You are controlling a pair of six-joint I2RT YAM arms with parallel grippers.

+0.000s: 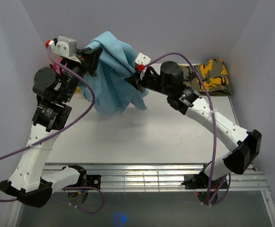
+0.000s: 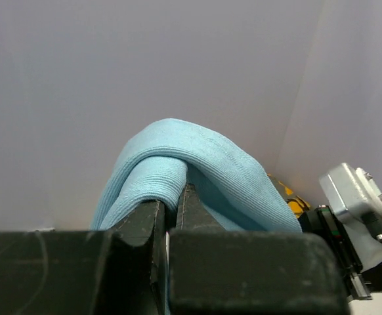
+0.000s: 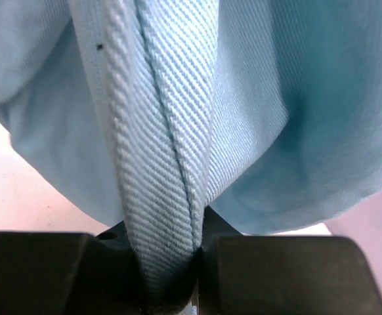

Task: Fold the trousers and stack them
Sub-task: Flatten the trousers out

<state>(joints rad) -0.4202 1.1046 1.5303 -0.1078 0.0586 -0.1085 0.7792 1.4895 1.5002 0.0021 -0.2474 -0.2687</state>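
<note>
I see the pair of plain light-blue soft cloth trousers (image 1: pixel 110 78) raised above the white table (image 1: pixel 151 137). They hang in a bunched mass between my two arms, towards the far left of the workspace.

The left pincer (image 1: pixel 93 60) is clamped on the trousers. In its wrist view a rolled fold of the ribbed blue cloth (image 2: pixel 178 164) is squeezed between the two black fingers (image 2: pixel 138 226) and drapes over their tips.

The right pincer (image 1: pixel 133 75) grips the same garment from the opposite side. Its own camera shows a thick stitched seam of the trousers (image 3: pixel 168 131) pinched tight between its black fingers (image 3: pixel 250 266), and loose cloth fills the view on both sides.

From above, the two pincers sit close together with the left one clearly higher, with the cloth peaking between them and falling towards the near side. I cannot tell whether the lowest folds touch the table.

A folded green, yellow and black camouflage-patterned cloth (image 1: pixel 215 75) lies at the far right corner of the table, well apart from the trousers and partly behind the right arm.
</note>
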